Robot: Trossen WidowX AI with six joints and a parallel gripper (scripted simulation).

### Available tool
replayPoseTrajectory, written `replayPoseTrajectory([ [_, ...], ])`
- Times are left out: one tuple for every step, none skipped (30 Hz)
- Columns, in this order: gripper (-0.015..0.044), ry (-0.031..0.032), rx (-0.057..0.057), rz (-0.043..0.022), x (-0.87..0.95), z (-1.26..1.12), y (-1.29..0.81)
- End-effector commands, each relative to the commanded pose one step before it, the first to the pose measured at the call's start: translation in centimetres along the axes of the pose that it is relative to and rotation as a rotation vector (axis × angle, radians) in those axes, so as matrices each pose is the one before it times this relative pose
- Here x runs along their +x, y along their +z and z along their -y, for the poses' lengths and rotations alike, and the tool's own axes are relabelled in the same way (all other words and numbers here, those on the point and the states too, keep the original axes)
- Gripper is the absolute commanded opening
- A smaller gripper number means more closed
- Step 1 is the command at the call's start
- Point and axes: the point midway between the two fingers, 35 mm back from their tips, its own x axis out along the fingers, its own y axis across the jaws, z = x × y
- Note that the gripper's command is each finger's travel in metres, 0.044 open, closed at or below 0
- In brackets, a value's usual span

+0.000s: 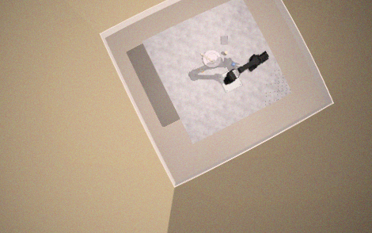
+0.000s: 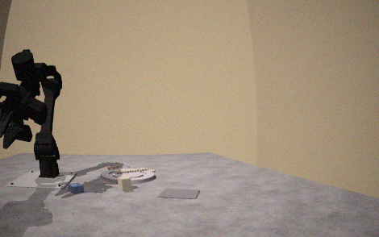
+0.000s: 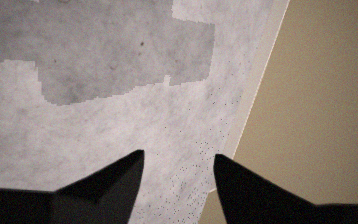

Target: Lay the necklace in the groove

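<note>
Gripper (image 3: 177, 165) half-closed, holding nothing, raised high well apart from the round bead board (image 2: 128, 176); pearl bead necklace (image 2: 135, 170) lies on the board, not yet in the groove, task still to be done.

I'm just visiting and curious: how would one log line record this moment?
black gripper: half open, empty, raised | pearl bead necklace: on round bead board

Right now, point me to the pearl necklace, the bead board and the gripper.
pearl necklace (image 2: 135, 170), exterior view, middle of the bead strand.
round bead board (image 2: 150, 176), exterior view, its right rim.
gripper (image 3: 178, 170), wrist view, midway between the fingertips; nothing held.
</note>
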Motion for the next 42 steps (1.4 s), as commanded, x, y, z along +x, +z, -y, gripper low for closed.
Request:
replayPoseTrajectory([
  [0.0200, 0.02723, -0.0194, 0.07574, 0.314, 0.203, 2.920],
  [0.0200, 0.00481, -0.0056, 0.01702, 0.058, 0.056, 0.689],
  [0.0200, 0.00505, -0.0057, 0.01685, 0.060, 0.048, 0.691],
  [0.0200, 0.00528, -0.0058, 0.01668, 0.061, 0.039, 0.693],
  [0.0200, 0.00551, -0.0059, 0.01650, 0.063, 0.031, 0.695],
  [0.0200, 0.00761, 0.0003, 0.00492, -0.004, -0.146, 0.463],
  [0.0200, 0.00816, 0.0002, 0.00503, -0.008, -0.163, 0.495],
  [0.0200, 0.00799, -0.0003, 0.00583, -0.004, -0.141, 0.512],
  [0.0200, 0.00767, -0.0011, 0.00807, 0.009, -0.082, 0.559],
  [0.0200, 0.00679, -0.0024, 0.01220, 0.036, 0.041, 0.625],
  [0.0200, 0.00696, -0.0025, 0.01198, 0.037, 0.032, 0.628],
  [0.0200, 0.00710, -0.0026, 0.01186, 0.039, 0.026, 0.632],
  [0.0200, 0.00723, -0.0027, 0.01174, 0.040, 0.020, 0.636],
  [0.0200, 0.00738, -0.0028, 0.01157, 0.042, 0.012, 0.639],
  [0.0200, 0.00753, -0.0029, 0.01133, 0.043, 0.002, 0.641],
  [0.0200, 0.00755, -0.0037, 0.01116, 0.039, -0.040, 0.656],
  [0.0200, 0.00770, -0.0038, 0.01092, 0.039, -0.050, 0.657],
  [0.0200, 0.00783, -0.0039, 0.01068, 0.040, -0.059, 0.658],
  [0.0200, 0.00796, -0.0039, 0.01043, 0.041, -0.069, 0.659],
  [0.0200, 0.00809, -0.0040, 0.01019, 0.041, -0.079, 0.660],
  [0.0200, 0.00821, -0.0041, 0.00994, 0.042, -0.089, 0.661],
  [0.0200, 0.00832, -0.0042, 0.00969, 0.043, -0.099, 0.661],
  [0.0200, 0.00843, -0.0042, 0.00944, 0.044, -0.108, 0.661],
  [0.0200, 0.00854, -0.0043, 0.00919, 0.044, -0.118, 0.662],
  [0.0200, 0.00864, -0.0044, 0.00893, 0.045, -0.128, 0.662],
  [0.0200, 0.01159, -0.0006, 0.00961, 0.104, -0.241, 0.652],
  [0.0200, 0.01205, -0.0007, 0.00945, 0.108, -0.259, 0.664],
  [0.0200, 0.01221, -0.0008, 0.00904, 0.109, -0.272, 0.659],
  [0.0200, 0.01232, -0.0009, 0.00860, 0.111, -0.283, 0.653],
  [0.0200, 0.01139, -0.0009, 0.00750, 0.103, -0.270, 0.593],
  [0.0200, 0.00942, -0.0007, 0.00589, 0.086, -0.229, 0.483],
  [0.0200, 0.00739, -0.0006, 0.00443, 0.068, -0.183, 0.374],
  [0.0200, 0.00523, -0.0016, 0.00339, 0.038, -0.105, 0.322],
  [0.0200, 0.00616, -0.0029, 0.00415, 0.036, -0.108, 0.423],
  [0.0200, 0.00779, -0.0036, 0.00506, 0.045, -0.142, 0.532],
  [0.0200, 0.00918, -0.0097, 0.00838, 0.026, -0.208, 0.653],
  [0.0200, 0.00996, -0.0105, 0.00879, 0.031, -0.232, 0.702],
  [0.0200, 0.01004, -0.0105, 0.00855, 0.033, -0.241, 0.701],
  [0.0200, 0.01012, -0.0105, 0.00832, 0.036, -0.249, 0.701],
  [0.0200, 0.01020, -0.0106, 0.00808, 0.038, -0.257, 0.700],
  [0.0200, 0.01027, -0.0106, 0.00784, 0.041, -0.266, 0.699],
  [0.0200, 0.01034, -0.0106, 0.00760, 0.044, -0.274, 0.698],
])
